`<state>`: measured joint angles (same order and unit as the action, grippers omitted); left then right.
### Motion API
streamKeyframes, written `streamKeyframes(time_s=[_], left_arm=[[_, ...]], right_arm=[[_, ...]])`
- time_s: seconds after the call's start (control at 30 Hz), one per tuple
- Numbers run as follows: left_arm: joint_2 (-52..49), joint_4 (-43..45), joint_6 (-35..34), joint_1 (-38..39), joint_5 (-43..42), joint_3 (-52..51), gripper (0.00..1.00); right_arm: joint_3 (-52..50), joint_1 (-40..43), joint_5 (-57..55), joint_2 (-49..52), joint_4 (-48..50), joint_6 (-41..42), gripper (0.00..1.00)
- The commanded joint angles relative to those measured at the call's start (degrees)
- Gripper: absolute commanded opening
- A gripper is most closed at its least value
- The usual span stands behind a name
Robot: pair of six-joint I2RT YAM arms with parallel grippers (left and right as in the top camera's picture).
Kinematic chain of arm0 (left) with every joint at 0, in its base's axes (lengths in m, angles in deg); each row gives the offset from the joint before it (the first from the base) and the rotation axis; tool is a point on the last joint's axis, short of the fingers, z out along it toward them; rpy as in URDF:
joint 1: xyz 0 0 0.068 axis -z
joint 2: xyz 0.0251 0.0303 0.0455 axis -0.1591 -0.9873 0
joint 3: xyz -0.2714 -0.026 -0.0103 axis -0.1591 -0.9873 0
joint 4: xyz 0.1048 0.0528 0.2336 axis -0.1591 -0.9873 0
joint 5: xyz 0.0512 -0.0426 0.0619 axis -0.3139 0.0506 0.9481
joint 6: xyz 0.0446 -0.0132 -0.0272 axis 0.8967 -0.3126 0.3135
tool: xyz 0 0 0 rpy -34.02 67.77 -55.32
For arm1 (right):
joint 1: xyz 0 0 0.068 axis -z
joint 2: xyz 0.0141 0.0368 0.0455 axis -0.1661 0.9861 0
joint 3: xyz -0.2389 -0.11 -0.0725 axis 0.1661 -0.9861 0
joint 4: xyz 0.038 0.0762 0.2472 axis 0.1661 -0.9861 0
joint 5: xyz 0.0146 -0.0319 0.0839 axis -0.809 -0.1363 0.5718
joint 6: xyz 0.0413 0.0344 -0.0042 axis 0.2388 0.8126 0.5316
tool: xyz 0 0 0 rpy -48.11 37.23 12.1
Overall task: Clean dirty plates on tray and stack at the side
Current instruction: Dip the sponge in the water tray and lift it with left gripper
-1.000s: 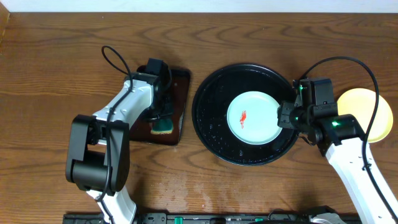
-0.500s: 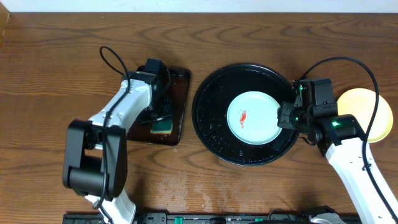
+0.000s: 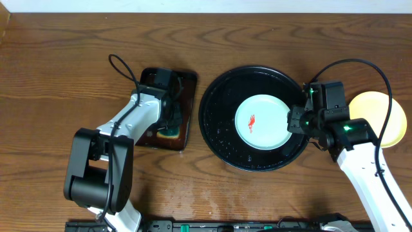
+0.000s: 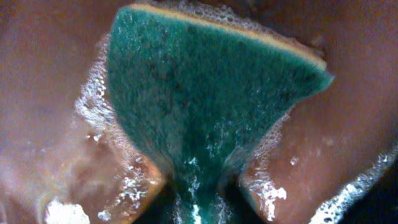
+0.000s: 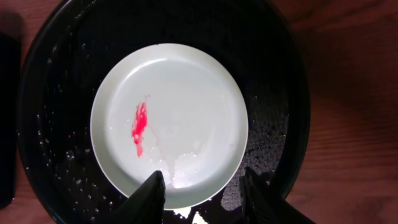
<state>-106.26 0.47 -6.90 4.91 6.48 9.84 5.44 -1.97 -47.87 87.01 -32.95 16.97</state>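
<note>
Plate (image 3: 267, 125) flat, face-up in tray (image 3: 219, 129) — smear (image 3: 252, 121) lengthwise near-far.

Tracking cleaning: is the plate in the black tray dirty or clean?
Dirty: the plate in the tray bears a red smear.

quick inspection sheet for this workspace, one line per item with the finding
surface: wooden table, dark grain
job's things: mint plate with a red smear lies in the wet black tray; yellow plate sits on the table to its right
cleaning things: brown tray holding suds and a green sponge
grippers: left gripper shut on the sponge; right gripper part open, above the mint plate's rim
cables: left cable and right cable, black, loop above the arms
surroundings: pale wall strip along the far edge
</note>
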Motion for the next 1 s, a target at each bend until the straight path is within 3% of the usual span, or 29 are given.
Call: streamKeyframes(time_s=[0.0,0.37,0.5,0.7,0.97], left_arm=[[-1.92,-0.02,0.04,0.09,-0.72,-1.99,0.08],[4.48,-15.58,1.53,0.52,0.09,12.04,0.08],[7.91,-19.12,1.55,2.45,-0.96,16.63,0.07],[10.86,-16.17,1.2,7.32,-8.72,17.81,0.08],[8.85,-9.66,-4.22,14.82,-9.84,17.77,0.07]], right_arm=[[-0.07,-0.57,0.28,-0.46,-0.07,-0.87,0.37],[-0.09,-0.55,-1.77,0.0,0.66,-3.15,0.34],[-0.09,-0.22,-2.99,3.15,1.25,-4.94,0.41],[-0.09,3.08,-3.96,13.53,3.19,-4.94,0.45],[-0.09,10.19,5.84,24.63,8.87,-7.56,0.37]])
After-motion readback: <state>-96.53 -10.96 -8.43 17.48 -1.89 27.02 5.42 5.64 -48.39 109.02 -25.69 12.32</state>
